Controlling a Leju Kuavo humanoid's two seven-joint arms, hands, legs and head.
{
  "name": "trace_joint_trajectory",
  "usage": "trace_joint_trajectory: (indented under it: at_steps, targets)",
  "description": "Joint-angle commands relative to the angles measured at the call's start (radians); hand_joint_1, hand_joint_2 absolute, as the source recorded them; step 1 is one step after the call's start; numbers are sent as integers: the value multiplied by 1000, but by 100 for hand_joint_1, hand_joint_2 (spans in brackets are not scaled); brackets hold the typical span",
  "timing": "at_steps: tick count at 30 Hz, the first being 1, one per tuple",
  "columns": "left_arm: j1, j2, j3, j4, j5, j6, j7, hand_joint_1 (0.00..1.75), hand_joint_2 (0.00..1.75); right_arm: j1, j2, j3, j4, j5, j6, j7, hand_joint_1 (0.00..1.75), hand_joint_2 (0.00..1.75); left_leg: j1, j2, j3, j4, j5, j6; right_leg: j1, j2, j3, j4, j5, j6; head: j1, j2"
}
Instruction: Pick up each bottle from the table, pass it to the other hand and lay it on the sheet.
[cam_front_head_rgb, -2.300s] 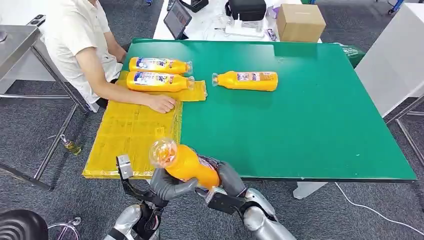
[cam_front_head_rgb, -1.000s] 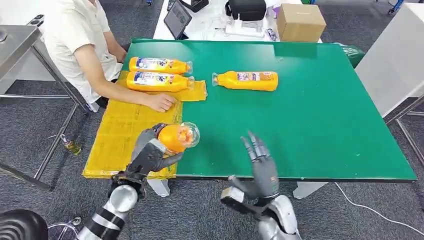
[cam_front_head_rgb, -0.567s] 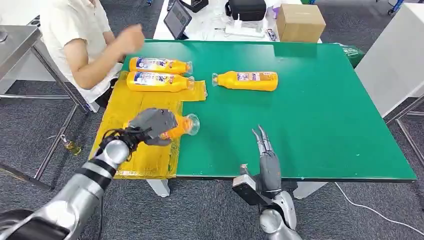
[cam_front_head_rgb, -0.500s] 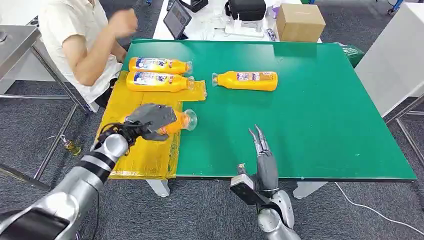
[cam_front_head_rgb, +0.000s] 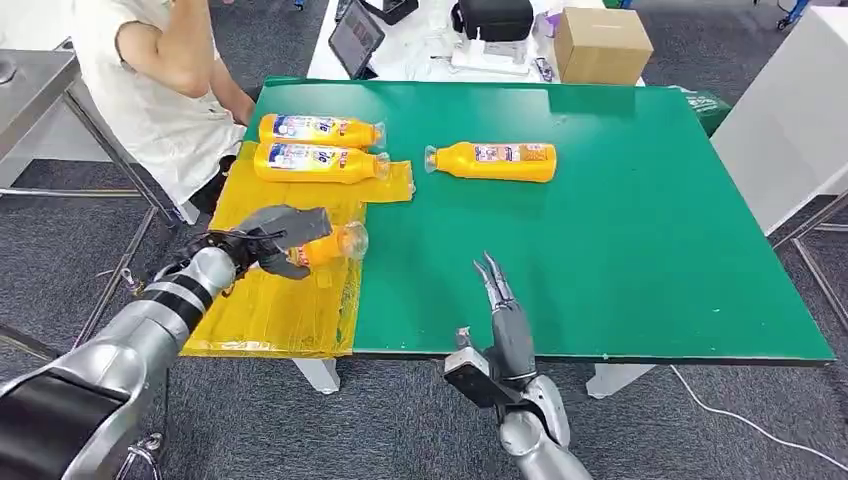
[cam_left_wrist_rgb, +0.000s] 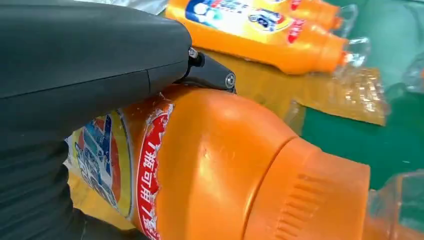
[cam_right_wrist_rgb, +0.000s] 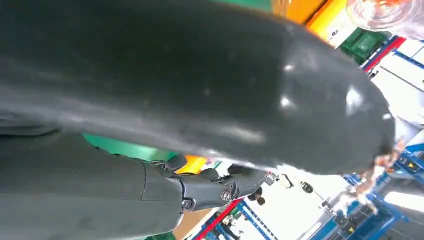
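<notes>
My left hand (cam_front_head_rgb: 272, 236) grips an orange bottle (cam_front_head_rgb: 330, 245) on its side, low over the yellow sheet (cam_front_head_rgb: 270, 290), clear cap toward the green. Up close in the left wrist view, the same bottle (cam_left_wrist_rgb: 220, 175) shows its red and blue label under my fingers (cam_left_wrist_rgb: 90, 55). Two more orange bottles (cam_front_head_rgb: 318, 130) (cam_front_head_rgb: 318, 163) lie side by side at the sheet's far end. A further bottle (cam_front_head_rgb: 492, 161) lies on the green table (cam_front_head_rgb: 620, 230), off the sheet. My right hand (cam_front_head_rgb: 500, 320) is open at the table's near edge, fingers straight, holding nothing.
A person in a white shirt (cam_front_head_rgb: 150, 90) sits at the table's far left corner, arm raised. A cardboard box (cam_front_head_rgb: 602, 45), a tablet (cam_front_head_rgb: 354, 38) and a black bag (cam_front_head_rgb: 494, 18) sit on the white table behind. A white cabinet (cam_front_head_rgb: 790, 120) stands at right.
My left hand took the bottle from the right hand and carried it left and forward over the sheet. The right hand stayed open at the near edge. The person's hand left the sheet.
</notes>
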Motion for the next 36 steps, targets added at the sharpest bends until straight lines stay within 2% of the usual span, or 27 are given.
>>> trace_joint_trajectory:
  at_steps: [1,2,3,4,5,7,8,10,18,21,27,33,36]
  targets:
    - [-126,34,-32,188,11,-124,-8,105,175,-96,18,62,169,-35,8,-38,0,0,1,3,2,1,-2,1,1,2,1,0,0,-2,0,0]
    - [-134,40,-33,199,10,-154,-5,58,175,-104,20,70,182,-40,7,-40,0,0,1,5,3,1,-3,1,2,3,3,0,-1,-3,0,0]
    - [-138,48,-32,201,12,-168,-11,58,175,-108,21,74,188,-40,8,-40,0,0,1,4,2,1,-2,1,1,3,2,0,0,-2,0,0]
    - [-144,55,-35,209,4,-164,6,37,175,-116,22,82,204,-57,6,-40,0,0,1,5,4,1,-3,1,2,3,3,1,-1,-3,0,0]
    - [-148,60,-37,213,1,-176,4,33,175,-119,21,88,209,-57,2,-40,0,0,1,4,3,1,-2,1,2,2,3,0,-1,-3,0,0]
    - [-149,65,-25,218,7,-170,15,5,175,-126,20,98,219,-72,1,-40,0,0,1,6,7,1,-4,1,3,4,6,0,-2,-5,0,0]
    - [-149,68,-21,221,12,-177,13,5,175,-131,20,104,222,-73,1,-40,0,0,1,4,2,0,-2,1,1,3,2,0,0,-2,0,0]
    - [-149,74,-19,215,12,-176,-10,0,175,-137,19,114,225,-82,4,-40,0,0,1,3,2,0,-1,1,1,2,1,0,0,-2,0,0]
    - [-150,76,-11,215,15,-169,-62,0,175,-151,17,147,236,-107,4,-40,0,0,1,2,2,0,-1,1,1,1,2,0,0,-2,0,0]
    - [-162,79,-3,223,29,-226,-99,0,175,-160,14,169,241,-125,9,-40,0,0,1,3,4,1,-2,1,2,1,4,0,-1,-3,0,0]
    - [-167,70,-3,221,25,-203,-97,0,175,-163,11,182,243,-135,1,-40,0,0,1,2,3,0,-1,1,1,1,3,0,-1,-3,0,0]
    - [-173,59,-29,194,-14,-96,-201,0,175,-169,9,206,261,-145,-2,-40,0,0,1,0,1,0,0,1,1,0,1,0,0,-1,0,0]
    - [-177,57,-29,193,-13,-98,-201,0,175,-169,9,206,260,-145,-2,-40,0,0,2,0,3,2,-2,2,2,-1,4,1,-2,-3,0,0]
